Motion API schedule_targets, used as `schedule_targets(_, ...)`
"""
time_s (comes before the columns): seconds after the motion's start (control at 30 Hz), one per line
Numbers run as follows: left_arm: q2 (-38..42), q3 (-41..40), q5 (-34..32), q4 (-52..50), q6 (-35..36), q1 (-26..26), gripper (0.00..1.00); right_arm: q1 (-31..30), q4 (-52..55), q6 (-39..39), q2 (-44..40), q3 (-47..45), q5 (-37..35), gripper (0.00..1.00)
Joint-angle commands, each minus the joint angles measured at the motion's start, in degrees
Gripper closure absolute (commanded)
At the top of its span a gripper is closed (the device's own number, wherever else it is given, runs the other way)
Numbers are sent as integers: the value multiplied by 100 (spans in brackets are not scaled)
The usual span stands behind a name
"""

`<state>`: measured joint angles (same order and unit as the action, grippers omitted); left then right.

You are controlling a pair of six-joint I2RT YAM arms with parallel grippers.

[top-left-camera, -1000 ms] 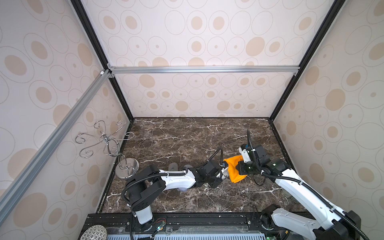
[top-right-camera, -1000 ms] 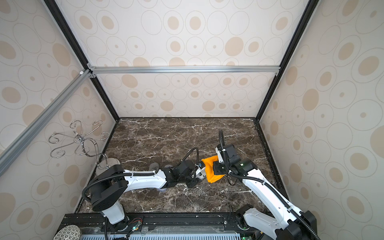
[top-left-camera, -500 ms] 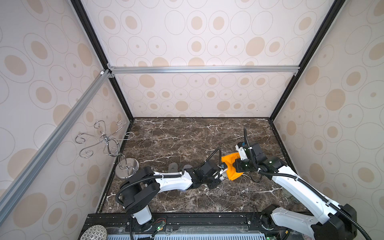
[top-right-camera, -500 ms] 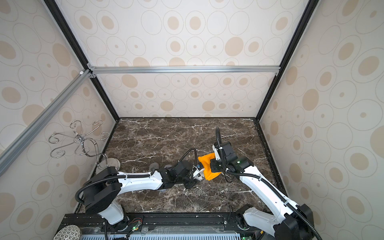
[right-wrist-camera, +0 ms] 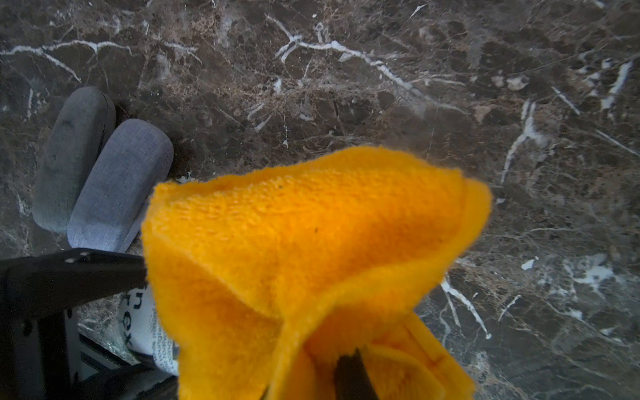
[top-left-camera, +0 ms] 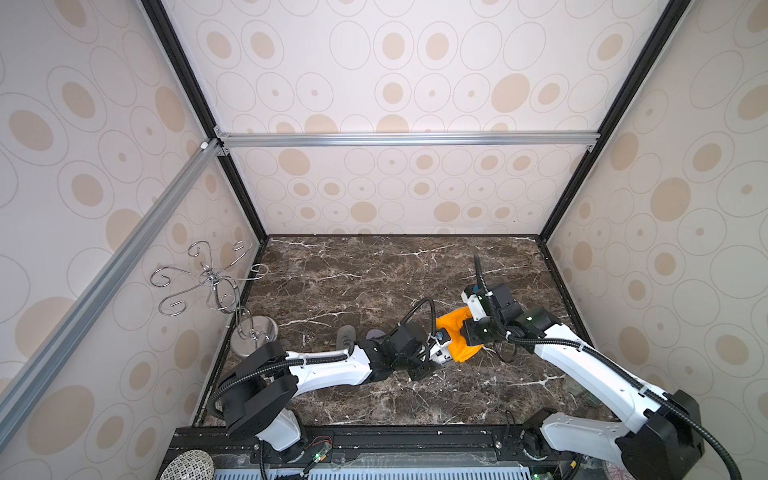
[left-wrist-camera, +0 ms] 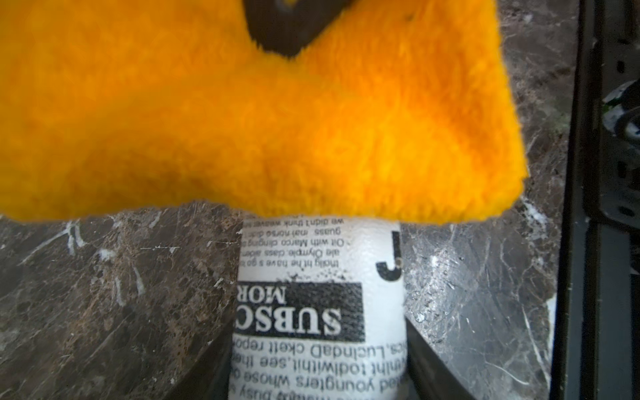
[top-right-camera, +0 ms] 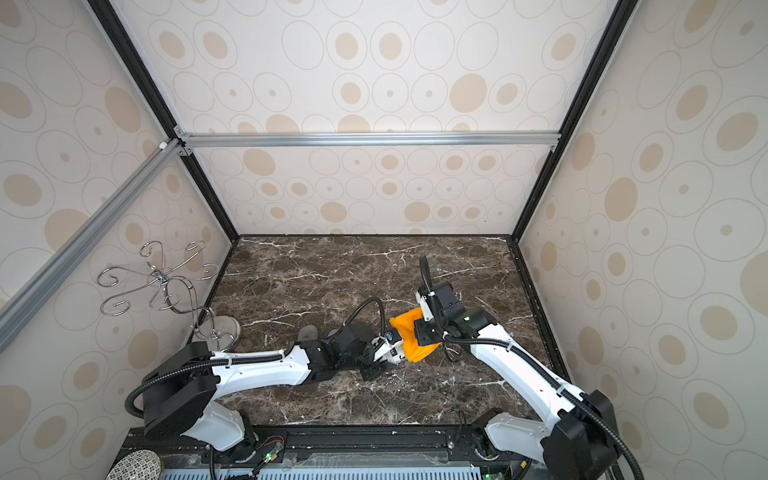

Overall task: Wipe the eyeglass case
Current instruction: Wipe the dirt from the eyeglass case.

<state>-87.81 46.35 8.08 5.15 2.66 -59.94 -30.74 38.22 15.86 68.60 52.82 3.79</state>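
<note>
A wire stand sits at the desk's left edge, and near it two grey cases lie side by side. At front centre the left pincer pinches the newsprint-patterned eyeglass case. An orange cloth covers the case's far end, pinched by the right pincer.

White arms with black joints and black corrugated cables.
</note>
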Motion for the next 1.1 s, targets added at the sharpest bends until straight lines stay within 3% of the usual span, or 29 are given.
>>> schedule_targets(0.0, 141, -12, 36, 409, 139, 9, 46, -196, -21, -244, 196, 102, 11, 100)
schedule_targets(0.23, 86, -30, 19, 704, -144, 62, 48, -521, -589, -15, 52, -271, 252, 100)
schedule_targets(0.33, 119, -121, 16, 820, -193, 61, 48, -514, -723, 248, -152, -514, -264, 100)
schedule_targets(0.47, 131, -178, 1, 818, -195, 64, 49, -381, -161, 444, 5, -381, -1283, 100)
schedule_targets(0.53, 141, -220, -33, 820, -194, 59, 49, -323, 41, 486, 73, -284, -1434, 100)
schedule_targets(0.6, 142, -249, -72, 842, -187, 62, 49, -318, -22, 481, 1, -289, -1300, 100)
schedule_targets(0.87, 129, -296, -60, 1052, -315, 62, 49, -341, -855, 365, -83, -603, 1174, 100)
schedule_targets(0.97, 200, -383, -102, 1250, -377, 60, 49, -362, -900, 450, -57, -709, 1038, 100)
schedule_targets(1.07, 238, -415, -126, 1231, -397, 54, 49, -346, -577, 652, -75, -669, -96, 100)
